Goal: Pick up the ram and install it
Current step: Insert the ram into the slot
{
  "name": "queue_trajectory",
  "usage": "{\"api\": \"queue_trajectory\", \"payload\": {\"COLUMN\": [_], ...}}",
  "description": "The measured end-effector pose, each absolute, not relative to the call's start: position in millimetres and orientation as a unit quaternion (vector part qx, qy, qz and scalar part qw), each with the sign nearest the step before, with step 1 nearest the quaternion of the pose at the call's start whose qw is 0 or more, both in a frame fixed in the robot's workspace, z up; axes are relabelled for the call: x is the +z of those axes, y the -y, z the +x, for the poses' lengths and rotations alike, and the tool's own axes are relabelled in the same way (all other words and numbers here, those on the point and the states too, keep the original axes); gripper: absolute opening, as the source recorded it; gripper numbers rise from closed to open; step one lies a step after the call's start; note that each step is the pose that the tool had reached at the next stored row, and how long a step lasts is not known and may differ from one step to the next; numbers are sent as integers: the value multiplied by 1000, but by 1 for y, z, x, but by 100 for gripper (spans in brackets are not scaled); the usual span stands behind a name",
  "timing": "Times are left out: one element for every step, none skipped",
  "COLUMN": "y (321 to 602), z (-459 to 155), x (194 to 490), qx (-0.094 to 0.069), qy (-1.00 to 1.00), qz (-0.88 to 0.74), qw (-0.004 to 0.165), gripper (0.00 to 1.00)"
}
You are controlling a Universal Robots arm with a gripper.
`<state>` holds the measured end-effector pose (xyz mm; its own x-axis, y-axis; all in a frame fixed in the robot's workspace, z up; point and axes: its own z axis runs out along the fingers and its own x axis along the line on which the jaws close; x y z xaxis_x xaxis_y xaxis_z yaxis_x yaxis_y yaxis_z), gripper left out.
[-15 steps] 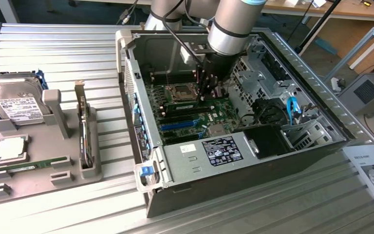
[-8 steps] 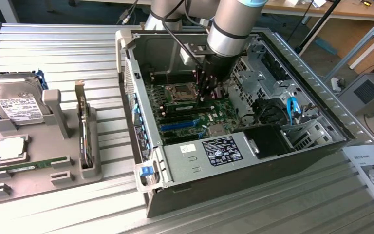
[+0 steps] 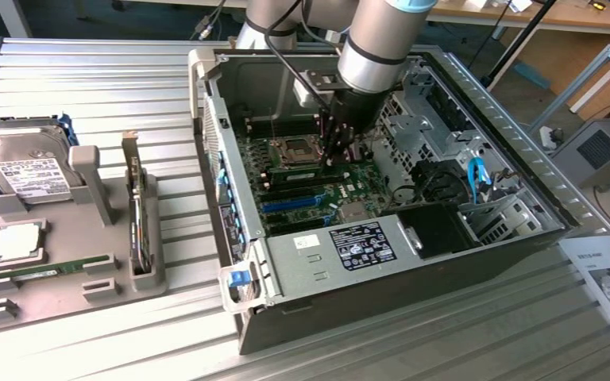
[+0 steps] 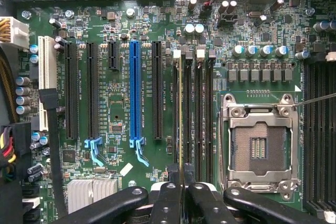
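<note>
Exterior view: gripper (image 3: 339, 155) deep inside open case (image 3: 283, 286), low over motherboard (image 4: 121, 145). Wrist view: fingers (image 4: 168, 198) pinching ram (image 4: 181, 108), seen edge-on. Ram's long axis parallel to memory slots (image 4: 202, 114), lined up with slot farthest from processor socket (image 4: 260, 140); seated or hovering, cannot tell. Exterior view adds twin stick (image 3: 45, 271), on edge in tray (image 3: 72, 298), well apart at exterior view's left.

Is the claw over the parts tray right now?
No, the claw, shut on the ram, is down inside the computer case over the motherboard, away from the tray.
</note>
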<state>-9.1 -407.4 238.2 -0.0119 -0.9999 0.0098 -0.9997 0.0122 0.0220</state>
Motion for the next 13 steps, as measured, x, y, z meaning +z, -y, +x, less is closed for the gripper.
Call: {"api": "queue_trajectory", "payload": {"y": [407,407,407,407,407,407,407,407,407,407,407,407,407], "z": [-9,-9,-9,-9,-9,-9,-9,-9,-9,-9,-9,-9,-9], "x": [238,238,238,237,237,237,237,237,237,237,236,236,236], "qx": [-4,-4,-4,-4,-4,-4,-4,-4,-4,-4,-4,-4,-4], "qy": [711,711,711,711,711,711,711,711,711,711,711,711,711], "qz": [703,703,703,703,703,703,703,703,703,703,703,703,703], "qw": [11,11,11,11,11,11,11,11,11,11,11,11,11], "gripper": [12,12,12,12,12,12,12,12,12,12,12,12,12]}}
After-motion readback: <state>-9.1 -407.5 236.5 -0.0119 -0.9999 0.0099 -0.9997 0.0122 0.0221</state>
